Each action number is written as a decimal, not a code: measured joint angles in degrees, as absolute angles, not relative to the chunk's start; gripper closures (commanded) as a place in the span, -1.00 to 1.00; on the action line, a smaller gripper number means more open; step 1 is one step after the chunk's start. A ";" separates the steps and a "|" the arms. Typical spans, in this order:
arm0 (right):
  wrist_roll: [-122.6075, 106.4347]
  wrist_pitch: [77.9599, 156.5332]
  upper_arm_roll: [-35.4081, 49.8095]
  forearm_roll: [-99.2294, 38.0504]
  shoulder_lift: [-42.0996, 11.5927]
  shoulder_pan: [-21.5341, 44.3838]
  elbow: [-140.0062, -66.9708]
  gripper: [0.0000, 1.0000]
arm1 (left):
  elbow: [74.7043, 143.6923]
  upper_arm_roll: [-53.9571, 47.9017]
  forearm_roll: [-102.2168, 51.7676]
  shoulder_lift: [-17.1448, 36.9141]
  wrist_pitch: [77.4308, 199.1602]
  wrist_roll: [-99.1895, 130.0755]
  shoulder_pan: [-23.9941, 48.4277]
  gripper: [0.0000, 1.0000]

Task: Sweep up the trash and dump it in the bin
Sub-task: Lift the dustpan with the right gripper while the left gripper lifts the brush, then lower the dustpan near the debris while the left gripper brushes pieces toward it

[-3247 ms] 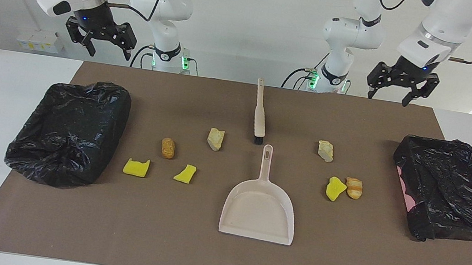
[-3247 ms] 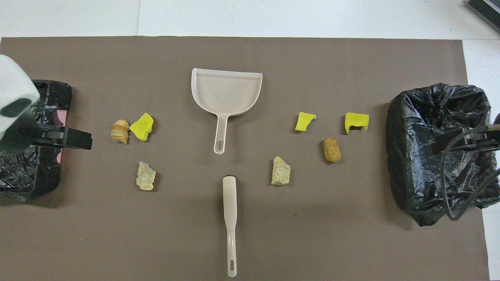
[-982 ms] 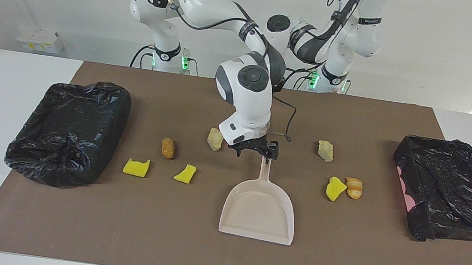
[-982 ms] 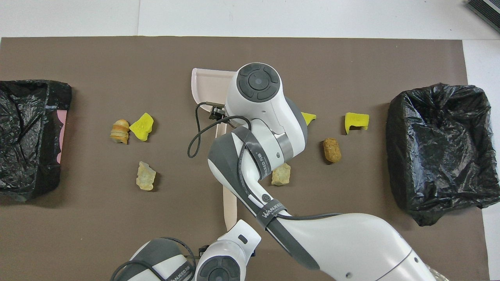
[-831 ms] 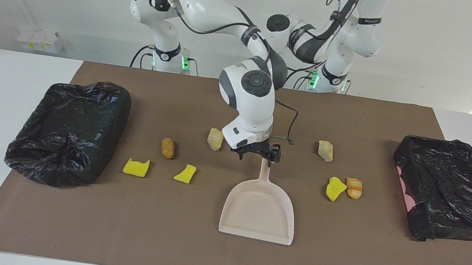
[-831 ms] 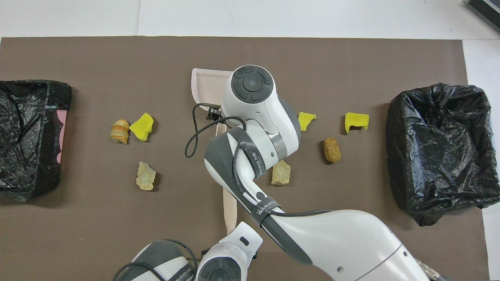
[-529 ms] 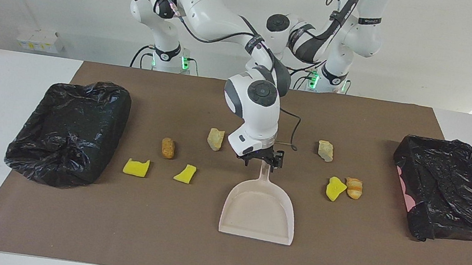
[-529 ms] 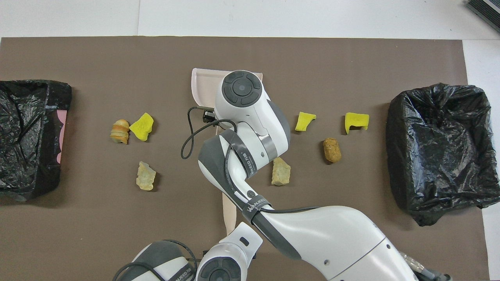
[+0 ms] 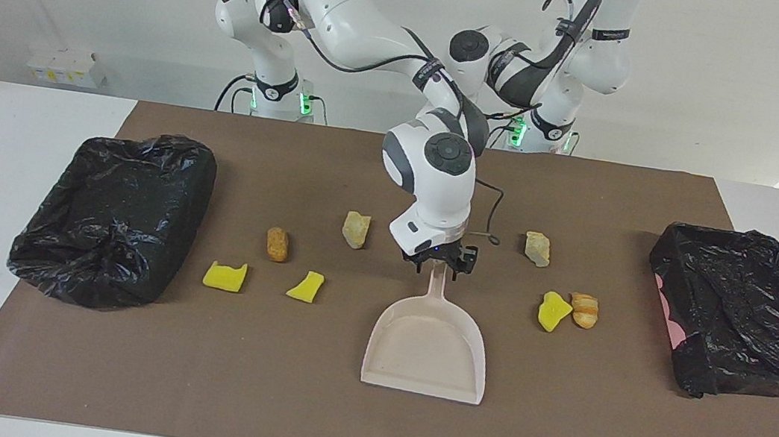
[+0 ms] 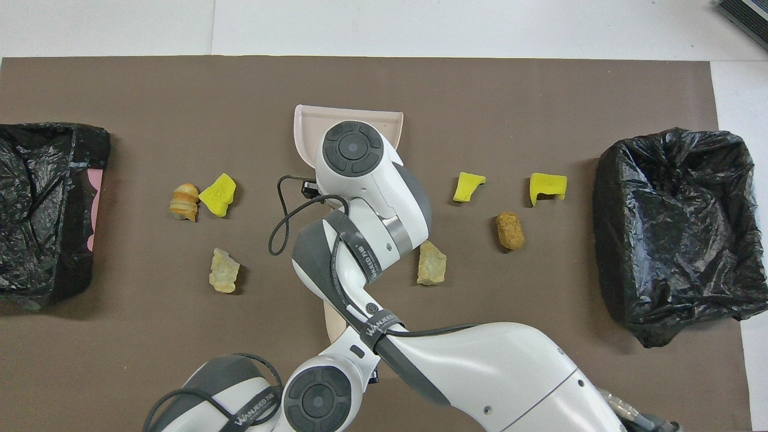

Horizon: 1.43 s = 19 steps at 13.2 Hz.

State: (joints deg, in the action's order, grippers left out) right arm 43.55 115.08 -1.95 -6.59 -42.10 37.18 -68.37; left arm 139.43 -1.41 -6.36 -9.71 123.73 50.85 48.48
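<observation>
mat: brown mat (image 9: 260,397) covers the table; everything below lies on it.
bins: 2, each lined with a black bag. bin at the right arm's end (image 9: 112,212) and bin at the left arm's end (image 9: 739,310). No trash shows in either.
right arm: reaches across to mid-table. The right gripper (image 9: 440,264) is down at the robot-side end of the dustpan handle (image 9: 435,288). Whether it has clamped the handle I cannot tell.
left arm: comes in low beside the right arm. The left gripper is hidden under its own wrist; its jaws are partly open. They hold the brush.
dustpan: dustpan (image 9: 426,351) lies flat and empty, mouth away from the robots.
key relation: the pan's long axis runs straight toward and away from the robots, and the handle is directly under the right gripper. No trash lies before the mouth, so the pan probably has to be turned or carried sideways.
brush: only a short piece of the brush (image 10: 333,315) shows, in line with the pan and nearer the robots.
trash: 7 bits, all on the mat.
right arm's side of the pan: 4, namely sponge chunk (image 9: 224,276), second sponge chunk (image 9: 305,286), bread piece (image 9: 277,243) and stone lump (image 9: 356,229).
left arm's side: 3, namely third sponge chunk (image 9: 554,311) touching second bread piece (image 9: 584,310), and second stone lump (image 9: 537,248) nearer the robots.
</observation>
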 measured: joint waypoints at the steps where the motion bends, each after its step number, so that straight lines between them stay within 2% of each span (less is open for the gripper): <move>1: 43.55 115.07 -2.00 -6.57 -42.15 37.17 -68.37 0.29 | 139.22 -1.35 -5.48 -10.34 123.04 50.84 46.29 1.00; 3: 43.54 115.06 -2.03 -6.57 -42.20 37.17 -68.37 0.77 | 138.89 -1.15 -3.26 -12.00 120.33 50.53 41.96 1.00; 5: 43.46 114.82 -2.04 -6.29 -42.23 37.18 -68.37 1.00 | 138.80 -1.03 -1.17 -13.57 117.56 50.49 37.96 1.00; 11: 43.46 112.42 -2.33 -5.37 -41.14 36.82 -67.58 1.00 | 138.84 -0.96 2.98 -17.17 107.26 50.61 27.64 1.00; 16: 35.08 107.20 -2.83 -5.15 -35.40 35.94 -68.48 1.00 | 141.84 -1.17 2.57 -19.25 106.84 57.03 25.21 1.00; 19: 21.65 104.39 -2.88 -5.13 -30.71 33.83 -71.97 1.00 | 143.77 -1.24 -2.05 -19.18 108.27 60.53 25.12 1.00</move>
State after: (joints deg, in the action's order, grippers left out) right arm 21.65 104.39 -2.88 -5.13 -30.71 33.83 -71.97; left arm 143.77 -1.24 -2.05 -19.18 108.27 60.53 25.12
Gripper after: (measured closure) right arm 0.683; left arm 0.740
